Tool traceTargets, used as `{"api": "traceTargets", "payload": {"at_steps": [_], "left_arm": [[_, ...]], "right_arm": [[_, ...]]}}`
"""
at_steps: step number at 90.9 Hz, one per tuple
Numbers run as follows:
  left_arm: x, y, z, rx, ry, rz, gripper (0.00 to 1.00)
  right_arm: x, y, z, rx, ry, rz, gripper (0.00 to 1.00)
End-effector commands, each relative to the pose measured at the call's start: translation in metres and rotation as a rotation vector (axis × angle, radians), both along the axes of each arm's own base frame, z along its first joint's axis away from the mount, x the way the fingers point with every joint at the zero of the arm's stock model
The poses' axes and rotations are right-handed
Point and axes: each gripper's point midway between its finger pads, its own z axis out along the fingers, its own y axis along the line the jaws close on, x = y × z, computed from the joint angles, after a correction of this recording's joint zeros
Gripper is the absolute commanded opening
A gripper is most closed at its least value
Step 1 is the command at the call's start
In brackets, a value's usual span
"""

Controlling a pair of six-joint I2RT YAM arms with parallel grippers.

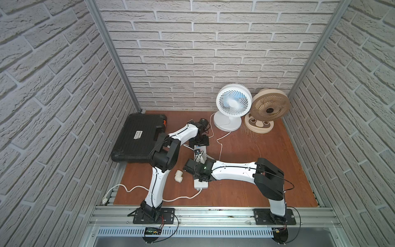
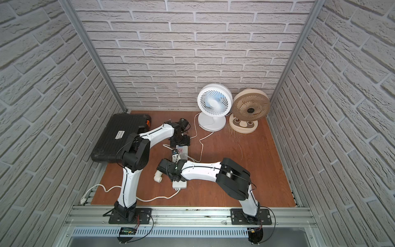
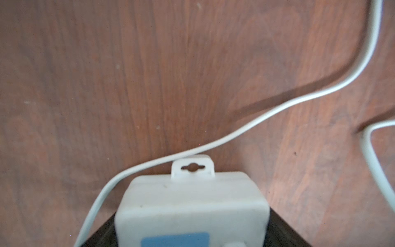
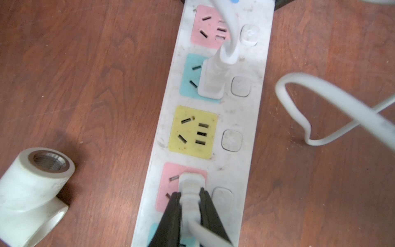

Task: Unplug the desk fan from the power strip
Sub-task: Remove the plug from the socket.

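Note:
The white power strip point(image 1: 202, 149) lies lengthwise mid-table, with pastel socket patches showing in the right wrist view point(image 4: 241, 115). My right gripper point(image 4: 190, 192) is shut on a white plug point(image 4: 191, 181) seated in a pink socket near the strip's near end. A second white plug point(image 4: 211, 85) sits in a blue socket farther along. My left gripper point(image 3: 190, 231) is shut on the strip's far end point(image 3: 192, 198), with a dark finger on each side. The white desk fan point(image 1: 233, 102) stands at the back, and its cord point(image 1: 220, 145) runs toward the strip.
A beige fan point(image 1: 270, 107) stands right of the white one. A black tool case point(image 1: 139, 139) lies at the back left. A white pipe elbow point(image 4: 32, 192) rests left of the strip. The strip's own cord point(image 1: 132, 189) trails to the front left edge.

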Motion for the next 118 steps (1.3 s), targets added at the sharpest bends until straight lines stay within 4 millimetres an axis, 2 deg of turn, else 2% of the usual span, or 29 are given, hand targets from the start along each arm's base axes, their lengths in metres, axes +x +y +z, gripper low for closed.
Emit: {"api": "traceTargets", "payload": {"at_steps": [1, 21, 42, 85, 89, 92, 118], "left_arm": [[-0.040, 0.033, -0.047, 0.116, 0.188, 0.020, 0.00], [-0.039, 0.032, -0.045, 0.114, 0.184, 0.020, 0.00], [-0.039, 0.032, -0.045, 0.113, 0.187, 0.020, 0.00], [-0.040, 0.031, -0.045, 0.113, 0.187, 0.017, 0.00], [-0.040, 0.030, -0.045, 0.113, 0.187, 0.016, 0.00], [-0.040, 0.030, -0.045, 0.113, 0.187, 0.016, 0.00], [-0.040, 0.030, -0.044, 0.111, 0.183, 0.015, 0.00]], "right_arm": [[0.003, 0.003, 0.021, 0.062, -0.057, 0.004, 0.02], [0.002, -0.003, 0.017, 0.137, -0.022, -0.012, 0.03], [0.003, -0.005, 0.018, 0.130, -0.018, -0.014, 0.03], [0.012, -0.006, 0.023, -0.033, -0.069, -0.021, 0.03], [0.013, -0.005, 0.029, -0.043, -0.078, -0.020, 0.03], [0.013, -0.005, 0.020, -0.078, -0.074, -0.019, 0.03], [0.013, -0.001, 0.018, -0.102, -0.073, -0.014, 0.03]]}}
